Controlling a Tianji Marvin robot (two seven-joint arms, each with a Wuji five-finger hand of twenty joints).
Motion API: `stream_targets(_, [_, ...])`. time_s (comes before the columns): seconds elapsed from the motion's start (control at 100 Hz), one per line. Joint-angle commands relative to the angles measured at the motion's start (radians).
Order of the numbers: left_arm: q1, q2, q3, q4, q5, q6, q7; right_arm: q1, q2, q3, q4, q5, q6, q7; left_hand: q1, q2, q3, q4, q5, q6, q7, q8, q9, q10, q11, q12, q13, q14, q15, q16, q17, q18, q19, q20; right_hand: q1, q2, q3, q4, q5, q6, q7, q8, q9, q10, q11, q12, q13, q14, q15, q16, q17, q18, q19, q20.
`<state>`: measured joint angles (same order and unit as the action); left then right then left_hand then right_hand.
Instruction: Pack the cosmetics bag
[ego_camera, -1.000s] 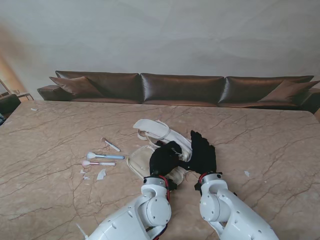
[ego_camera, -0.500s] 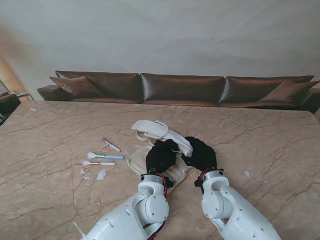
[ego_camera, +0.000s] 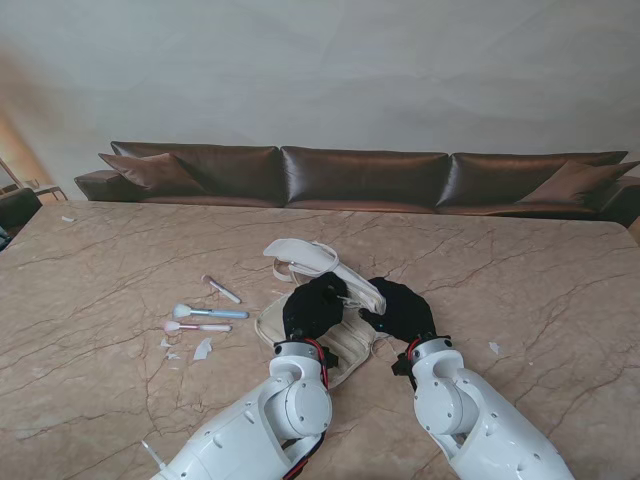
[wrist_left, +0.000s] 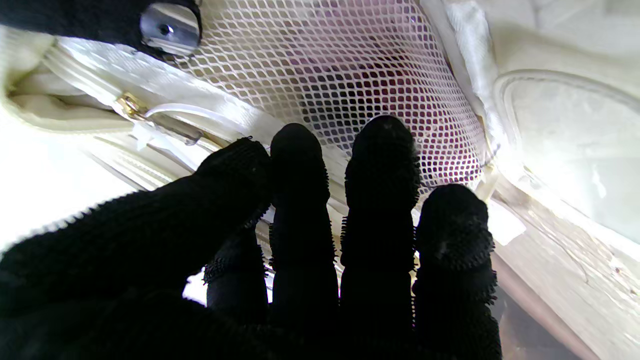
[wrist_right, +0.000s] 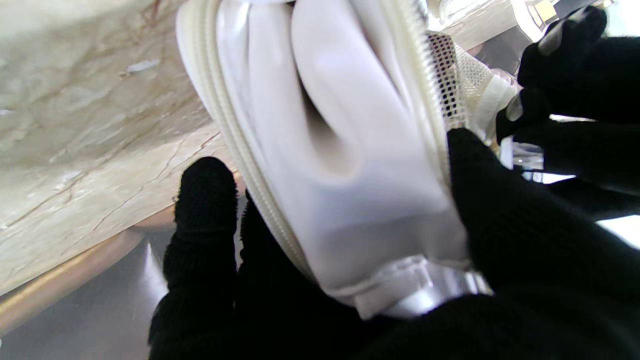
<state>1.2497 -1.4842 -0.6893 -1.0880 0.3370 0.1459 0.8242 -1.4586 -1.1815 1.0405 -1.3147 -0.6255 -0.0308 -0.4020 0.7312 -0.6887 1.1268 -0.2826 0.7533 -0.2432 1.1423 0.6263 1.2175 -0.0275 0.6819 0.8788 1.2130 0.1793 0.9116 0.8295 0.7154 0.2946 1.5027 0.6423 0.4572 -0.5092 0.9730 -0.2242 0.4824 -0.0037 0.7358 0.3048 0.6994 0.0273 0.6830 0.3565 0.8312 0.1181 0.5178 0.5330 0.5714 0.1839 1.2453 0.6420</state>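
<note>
The cream cosmetics bag (ego_camera: 345, 345) lies unzipped in front of me, its lid (ego_camera: 325, 262) raised on the far side. My left hand (ego_camera: 312, 308), in a black glove, rests inside the bag. Its thumb and forefinger pinch the zipper pull by the white mesh pocket (wrist_left: 350, 65). My right hand (ego_camera: 400, 308) grips the lid's edge. In the right wrist view the white lid (wrist_right: 340, 150) is pinched between thumb and fingers (wrist_right: 205, 210). Two makeup brushes (ego_camera: 210, 313) and a small stick (ego_camera: 222, 291) lie on the table to the left.
A small white piece (ego_camera: 203, 349) and some scraps lie near the brushes. The marble table (ego_camera: 520, 270) stretches right and far. A brown sofa (ego_camera: 360, 175) runs along its far edge.
My right hand has curled from outstretched into a grip on the lid and drawn nearer to me. My left hand slid a little left over the bag. The lid shifted slightly.
</note>
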Motion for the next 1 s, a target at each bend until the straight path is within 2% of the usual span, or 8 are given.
stream_targets(0.0, [-0.005,0.006,-0.012,0.0,-0.003,0.009,0.007,-0.019,-0.002,-0.003,0.021,0.015,-0.002,0.005,0.012,0.045,0.027,0.006,-0.004,0.0,0.096,0.107,0.003,-0.051,0.039,0.019,0.008,-0.012,0.023,0.019,0.001,-0.01,0.058,0.004,0.116,0.166,0.071,-0.02,0.081,-0.128,0.097,-0.021,0.094,-0.046,-0.009,-0.004,0.021,-0.03,0.004,0.009,0.002,-0.004,0.021,0.001])
stream_targets(0.15, [-0.01,0.0,-0.002,0.024,0.004,-0.021,0.027,-0.023,-0.008,-0.007,0.023,0.042,-0.013,0.005,-0.012,0.023,0.08,-0.006,-0.037,0.017,0.206,0.065,0.004,-0.096,0.092,-0.011,0.034,-0.042,0.043,0.012,0.052,-0.017,0.066,-0.014,0.103,0.156,0.071,-0.025,0.093,-0.134,0.108,-0.028,0.109,-0.048,-0.004,-0.002,0.028,-0.031,0.012,0.012,0.008,-0.007,0.032,0.004])
stream_targets(0.24, [-0.009,-0.006,0.018,0.044,0.019,-0.065,0.043,-0.021,-0.01,-0.013,0.025,0.048,-0.015,0.003,-0.016,-0.008,0.118,-0.005,-0.025,0.027,0.233,0.027,0.021,-0.099,0.102,-0.042,0.051,-0.062,0.064,-0.001,0.116,-0.002,0.066,-0.043,0.095,0.155,0.073,-0.025,0.09,-0.138,0.108,-0.034,0.109,-0.051,-0.002,-0.001,0.028,-0.033,0.014,0.014,0.008,-0.009,0.036,0.006])
stream_targets(0.35, [-0.013,-0.021,0.046,0.075,0.044,-0.093,0.081,-0.018,-0.013,-0.021,0.028,0.056,-0.016,-0.002,0.006,-0.012,0.116,-0.01,-0.024,0.045,0.245,0.003,0.014,-0.093,0.097,-0.067,0.05,-0.051,0.064,-0.031,0.152,0.013,0.056,-0.069,0.087,0.151,0.078,-0.025,0.092,-0.136,0.111,-0.037,0.108,-0.05,0.0,0.0,0.027,-0.032,0.018,0.016,0.008,-0.01,0.04,0.008])
stream_targets(0.41, [-0.021,-0.031,0.06,0.098,0.064,-0.099,0.112,-0.017,-0.015,-0.027,0.03,0.058,-0.019,-0.006,0.017,-0.003,0.107,-0.009,-0.031,0.044,0.257,-0.004,-0.004,-0.098,0.075,-0.071,0.046,-0.037,0.041,-0.046,0.207,-0.001,0.057,-0.093,0.081,0.146,0.081,-0.024,0.093,-0.136,0.112,-0.039,0.109,-0.052,0.003,0.002,0.028,-0.033,0.023,0.019,0.009,-0.01,0.043,0.01])
stream_targets(0.55, [-0.031,-0.046,0.075,0.121,0.083,-0.098,0.151,-0.024,-0.019,-0.033,0.027,0.063,-0.027,-0.02,0.018,-0.026,0.133,0.0,-0.021,0.038,0.265,-0.01,-0.004,-0.106,0.05,-0.064,0.049,-0.031,0.057,-0.032,0.31,-0.029,0.053,-0.149,0.074,0.137,0.093,-0.022,0.094,-0.142,0.115,-0.039,0.116,-0.052,0.01,0.005,0.032,-0.033,0.037,0.027,0.01,-0.01,0.047,0.014])
stream_targets(0.81, [-0.032,-0.066,0.065,0.123,0.063,-0.065,0.186,-0.027,-0.024,-0.045,0.048,0.075,-0.046,-0.034,0.07,-0.039,0.151,-0.003,0.002,0.028,0.255,0.038,-0.028,-0.126,0.069,-0.035,0.043,-0.013,0.079,-0.029,0.32,-0.031,0.118,-0.156,0.085,0.123,0.1,-0.031,0.112,-0.153,0.138,-0.035,0.146,-0.052,0.029,0.009,0.054,-0.032,0.075,0.047,0.025,-0.01,0.052,0.017])
stream_targets(0.99, [-0.027,-0.06,0.046,0.099,0.067,-0.022,0.199,-0.03,-0.024,-0.042,0.059,0.08,-0.052,-0.03,0.107,0.001,0.11,0.009,0.008,0.023,0.24,0.1,-0.052,-0.138,0.118,-0.036,0.044,-0.022,0.086,0.008,0.323,-0.05,0.144,-0.169,0.104,0.117,0.097,-0.037,0.128,-0.16,0.154,-0.038,0.171,-0.05,0.042,0.01,0.073,-0.029,0.098,0.059,0.036,-0.009,0.058,0.018])
